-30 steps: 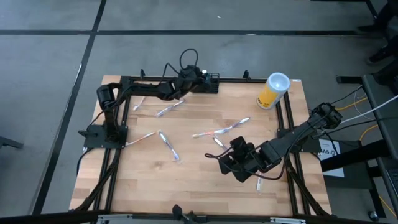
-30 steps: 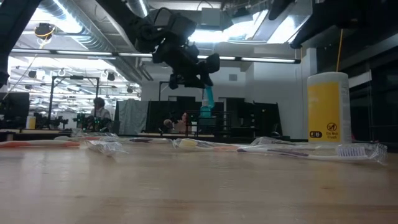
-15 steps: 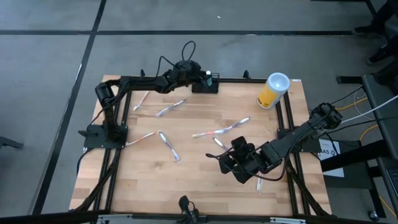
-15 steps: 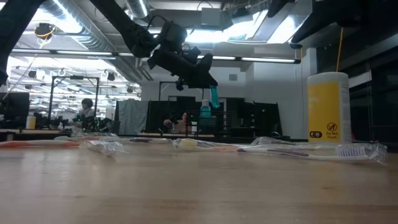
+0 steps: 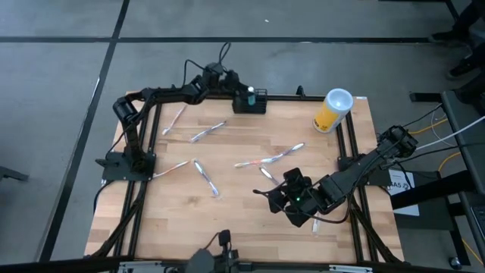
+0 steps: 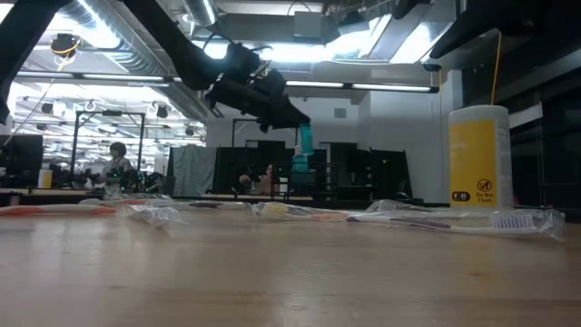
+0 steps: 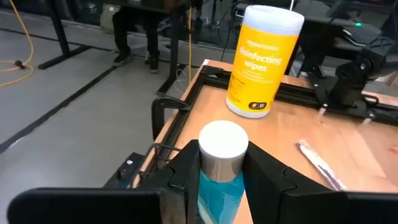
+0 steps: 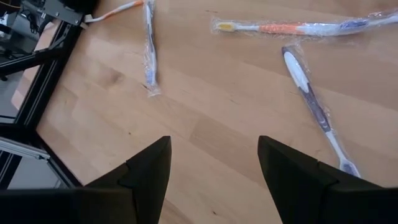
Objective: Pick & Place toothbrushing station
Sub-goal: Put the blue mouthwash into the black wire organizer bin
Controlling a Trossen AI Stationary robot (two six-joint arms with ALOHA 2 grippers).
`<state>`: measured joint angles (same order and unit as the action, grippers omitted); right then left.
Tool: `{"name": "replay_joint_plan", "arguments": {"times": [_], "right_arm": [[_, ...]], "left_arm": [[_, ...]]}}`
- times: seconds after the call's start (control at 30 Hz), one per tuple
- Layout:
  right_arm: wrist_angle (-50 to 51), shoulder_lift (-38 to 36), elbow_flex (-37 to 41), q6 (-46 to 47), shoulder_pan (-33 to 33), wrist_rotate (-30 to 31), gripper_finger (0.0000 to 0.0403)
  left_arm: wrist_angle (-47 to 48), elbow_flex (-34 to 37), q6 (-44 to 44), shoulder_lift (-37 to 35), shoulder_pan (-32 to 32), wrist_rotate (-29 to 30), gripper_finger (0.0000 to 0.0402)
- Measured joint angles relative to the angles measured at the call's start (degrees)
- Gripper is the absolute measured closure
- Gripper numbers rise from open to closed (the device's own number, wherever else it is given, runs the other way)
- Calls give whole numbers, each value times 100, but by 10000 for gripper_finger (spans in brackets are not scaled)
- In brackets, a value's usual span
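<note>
Toothbrushes number about six on my table (image 5: 227,205); left gripper (image 7: 222,180) at twelve o'clock clamps one blue bottle (image 7: 221,163), right gripper (image 8: 214,165) at five gapes empty.

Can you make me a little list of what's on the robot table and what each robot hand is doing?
Left gripper: fingers shut on a blue bottle with a white cap, at the table's far edge
Black holder: at that far edge, beside the bottle
Right gripper: fingers open, empty, above the wood
Yellow wipes tub: upright, far right corner
Wrapped toothbrushes: scattered flat on the table
</note>
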<state>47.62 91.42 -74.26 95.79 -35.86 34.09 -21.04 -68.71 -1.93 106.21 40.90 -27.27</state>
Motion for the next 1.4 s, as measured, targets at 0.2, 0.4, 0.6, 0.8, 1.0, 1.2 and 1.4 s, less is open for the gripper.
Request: {"name": "replay_joint_plan", "arguments": {"times": [0.2,0.4,0.6,0.8,1.0,1.2,1.4], "right_arm": [[-2,0,0,4,2,0,160],[-9,0,-1,149,1,0,160],[-24,0,0,155,0,0,160],[-26,0,0,288,0,51,160],[-49,0,0,369,0,97,160],[-48,0,0,369,2,107,160],[-52,0,-1,430,2,107,160]], "left_arm": [[452,-200,-596,0,51,199,313],[838,-278,-803,-4,125,190,313],[1047,-278,-1110,-4,169,14,313],[1093,-278,-1410,-4,256,-147,313],[1028,-278,-1535,13,309,-403,313],[1054,-278,-1657,13,309,-447,313],[711,-279,-1463,182,311,-552,313]]}}
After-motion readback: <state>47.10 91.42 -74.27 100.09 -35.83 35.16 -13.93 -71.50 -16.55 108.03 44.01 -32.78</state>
